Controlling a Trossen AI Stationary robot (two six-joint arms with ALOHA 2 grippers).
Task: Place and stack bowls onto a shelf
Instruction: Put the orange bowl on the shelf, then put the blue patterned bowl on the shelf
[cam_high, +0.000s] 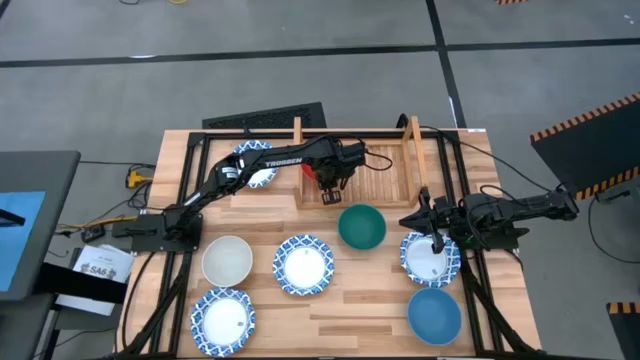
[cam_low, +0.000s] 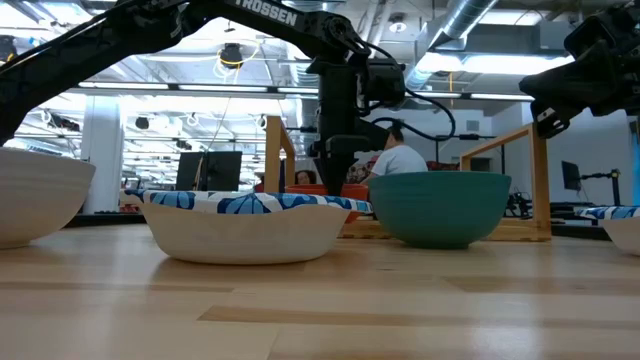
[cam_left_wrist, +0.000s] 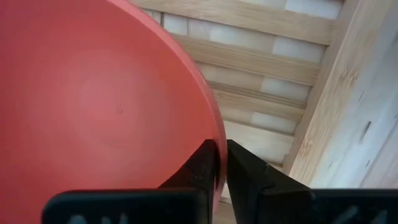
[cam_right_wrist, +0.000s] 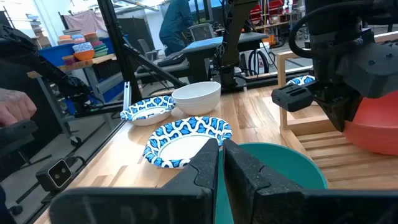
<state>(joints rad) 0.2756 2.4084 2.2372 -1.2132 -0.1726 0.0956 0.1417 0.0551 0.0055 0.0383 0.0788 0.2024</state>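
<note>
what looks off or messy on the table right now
Nothing stands out. The bowls sit upright and apart on the table, none cracked or tipped. The left tool grips the red bowl by its rim over the shelf. The right tool is over a patterned bowl.

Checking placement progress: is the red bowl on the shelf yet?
On it: the red bowl rests on the shelf slats, rim between the left gripper fingers.

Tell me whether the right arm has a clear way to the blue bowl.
Probably yes: the right gripper hovers over a patterned bowl, and the blue bowl sits just beside it, nothing between.
</note>
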